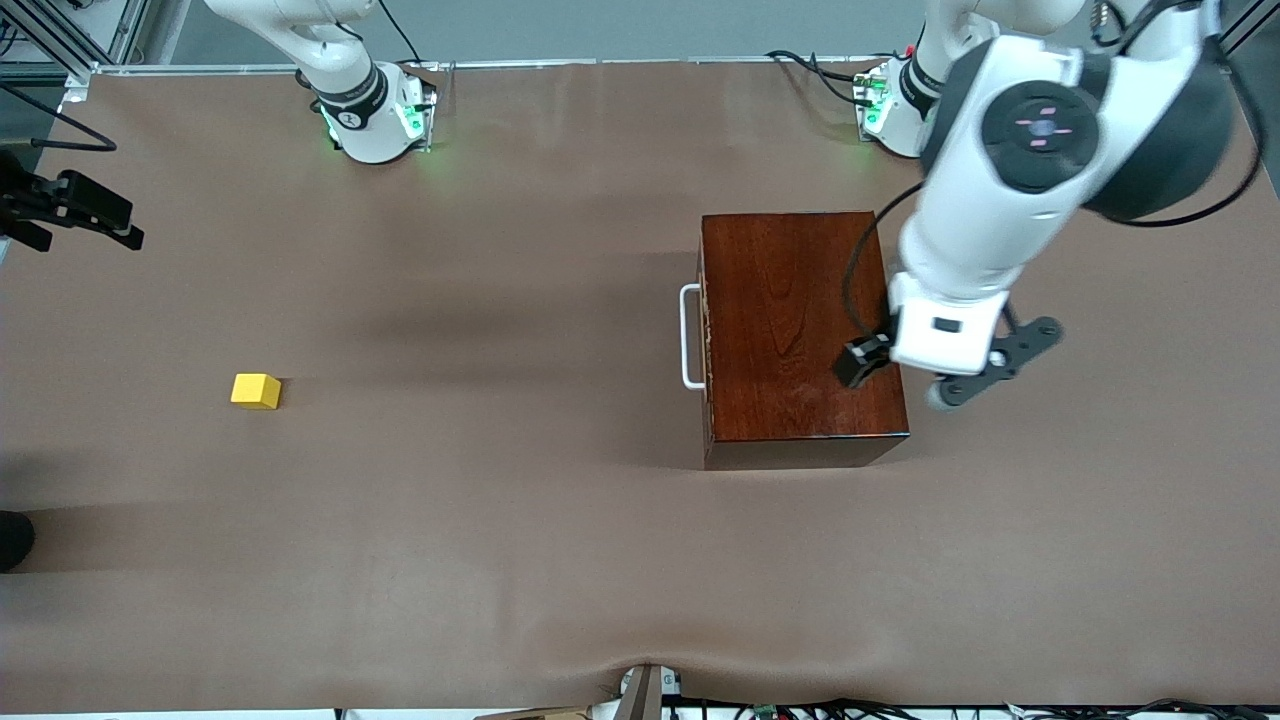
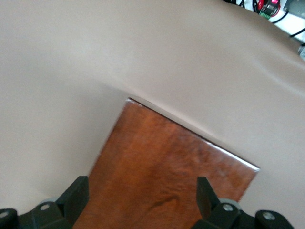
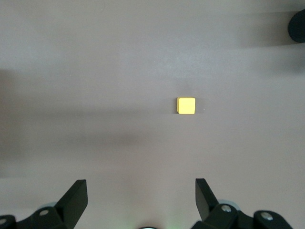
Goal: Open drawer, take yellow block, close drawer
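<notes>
The dark reddish-brown wooden box [image 1: 790, 330] stands on the table. Its drawer [image 1: 706, 335] is pushed in, and the white handle [image 1: 688, 337] faces the right arm's end of the table. My left gripper [image 1: 900, 380] is open and empty, and it hovers over the box's top at the edge away from the handle. In the left wrist view the box top [image 2: 167, 162] lies under my open left gripper [image 2: 143, 179]. The yellow block [image 1: 256, 391] sits alone on the table toward the right arm's end. My right gripper [image 3: 141, 181] is open and empty, high above the table, with the block [image 3: 186, 106] below it.
A brown mat [image 1: 520, 520] covers the table. My right gripper [image 1: 70, 205] juts in at the edge on the right arm's end. A dark round object [image 1: 12, 540] sits at that same edge, nearer the front camera. Cables [image 1: 830, 75] lie by the left arm's base.
</notes>
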